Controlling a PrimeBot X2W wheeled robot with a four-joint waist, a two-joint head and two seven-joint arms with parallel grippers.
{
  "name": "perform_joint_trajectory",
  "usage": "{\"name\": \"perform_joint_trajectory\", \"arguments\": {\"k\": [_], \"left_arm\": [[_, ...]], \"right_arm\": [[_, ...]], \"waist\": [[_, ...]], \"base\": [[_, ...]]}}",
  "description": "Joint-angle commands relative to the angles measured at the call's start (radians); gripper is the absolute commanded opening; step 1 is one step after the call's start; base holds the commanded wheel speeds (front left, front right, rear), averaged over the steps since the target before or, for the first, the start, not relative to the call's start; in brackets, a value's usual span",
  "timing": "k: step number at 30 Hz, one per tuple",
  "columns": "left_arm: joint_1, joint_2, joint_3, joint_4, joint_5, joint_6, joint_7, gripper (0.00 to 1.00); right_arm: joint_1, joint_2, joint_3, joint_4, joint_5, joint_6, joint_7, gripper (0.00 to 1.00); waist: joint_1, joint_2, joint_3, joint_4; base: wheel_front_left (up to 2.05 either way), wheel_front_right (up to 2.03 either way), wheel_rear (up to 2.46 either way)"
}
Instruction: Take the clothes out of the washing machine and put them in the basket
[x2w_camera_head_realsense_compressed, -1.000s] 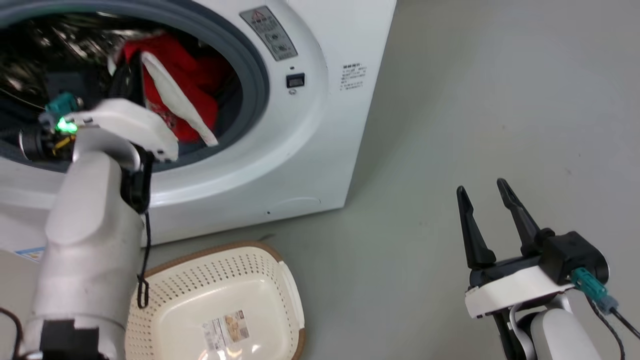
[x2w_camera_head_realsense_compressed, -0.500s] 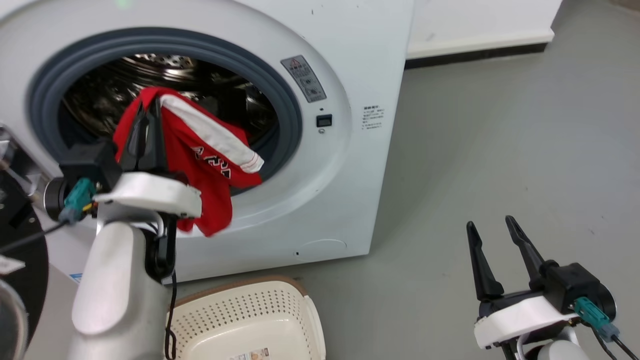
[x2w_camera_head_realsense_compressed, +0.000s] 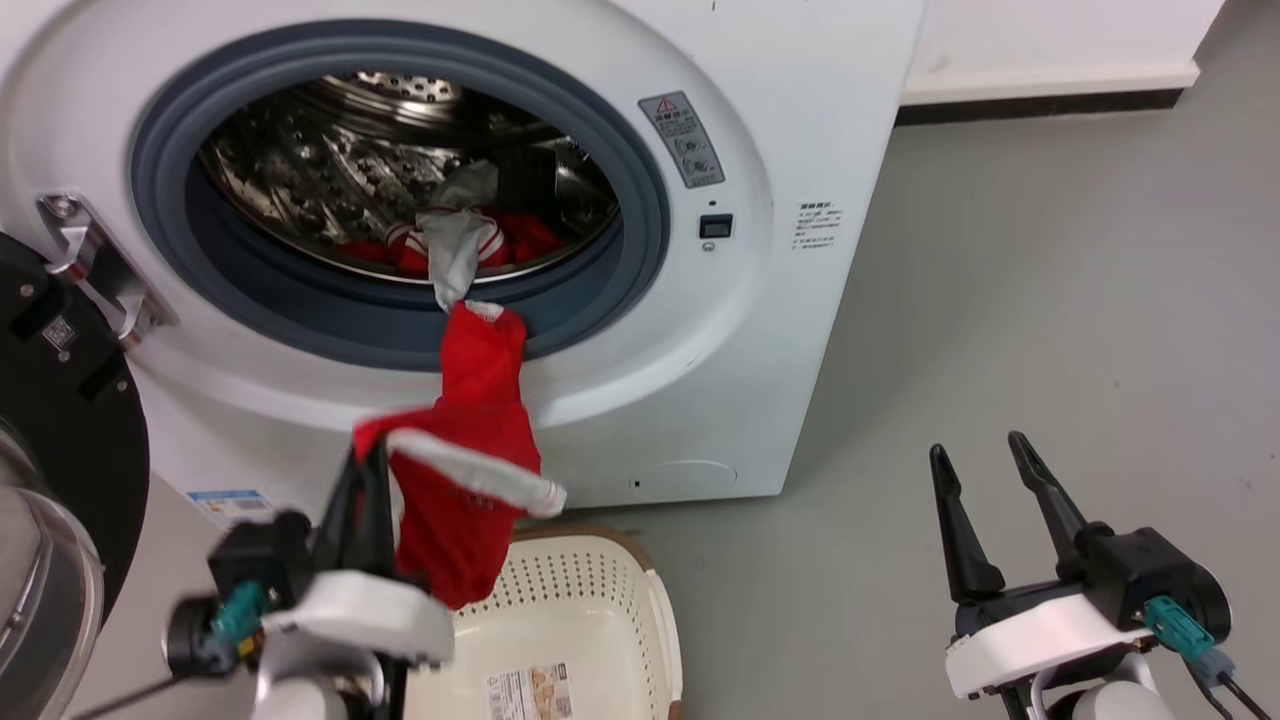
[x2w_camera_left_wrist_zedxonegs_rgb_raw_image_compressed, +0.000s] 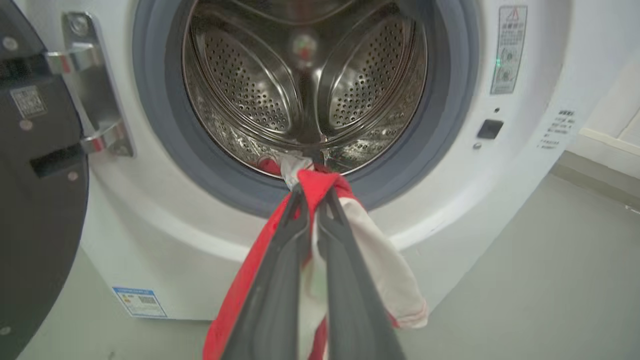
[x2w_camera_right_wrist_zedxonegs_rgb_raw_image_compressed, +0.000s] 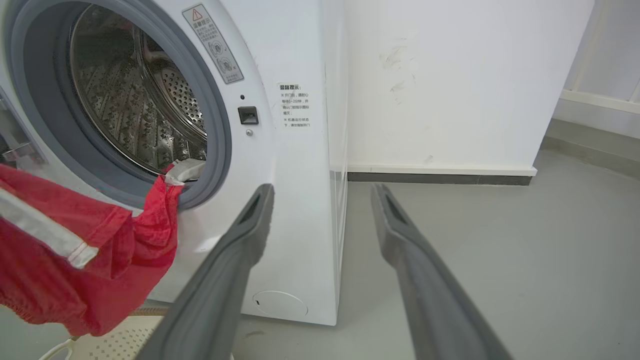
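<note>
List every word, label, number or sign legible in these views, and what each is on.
"温馨提示", probably: heading of the printed notice on the washing machine front; lines beneath too small.
Red warning triangle: grey sticker beside the opening; its text unreadable.
Blue-edged sticker low on the machine: blurred.
Paper label in the basket: blurred.
Door sticker: unreadable.
</note>
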Motion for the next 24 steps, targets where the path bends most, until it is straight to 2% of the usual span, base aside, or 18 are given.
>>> {"name": "perform_joint_trajectory", "arguments": {"k": [1, 7, 13, 19, 24], "left_arm": [[0.032, -0.007, -0.002, 0.020, -0.010, 0.008, 0.001, 0.00], [0.110, -0.034, -0.030, 0.208, -0.061, 0.023, -0.032, 0.00], [0.055, -0.041, -0.068, 0.426, -0.077, -0.007, -0.063, 0.00], [-0.068, -0.044, -0.075, 0.659, -0.108, -0.028, -0.075, 0.00], [-0.245, -0.028, -0.043, 0.831, -0.135, -0.034, -0.085, 0.00]], "right_arm": [[-0.017, 0.001, 0.004, -0.005, -0.002, -0.001, -0.002, 1.00], [-0.051, 0.001, 0.014, -0.018, -0.010, -0.001, -0.002, 1.00], [-0.082, 0.001, 0.025, -0.028, -0.015, -0.001, -0.002, 1.00], [-0.132, 0.001, 0.033, -0.052, -0.007, -0.001, -0.002, 1.00], [-0.186, 0.001, 0.045, -0.083, -0.018, -0.001, -0.002, 1.00]], "waist": [[0.0002, 0.0000, 0.023, 0.005], [0.0002, 0.0000, 0.102, 0.010], [0.0002, 0.0000, 0.191, 0.003], [0.0002, 0.0000, 0.327, -0.017], [0.0002, 0.0000, 0.465, -0.033]], "base": [[0.00, 0.00, 0.00], [0.00, 0.00, 0.00], [0.00, 0.00, 0.00], [0.00, 0.00, 0.00], [0.00, 0.00, 0.00]]}}
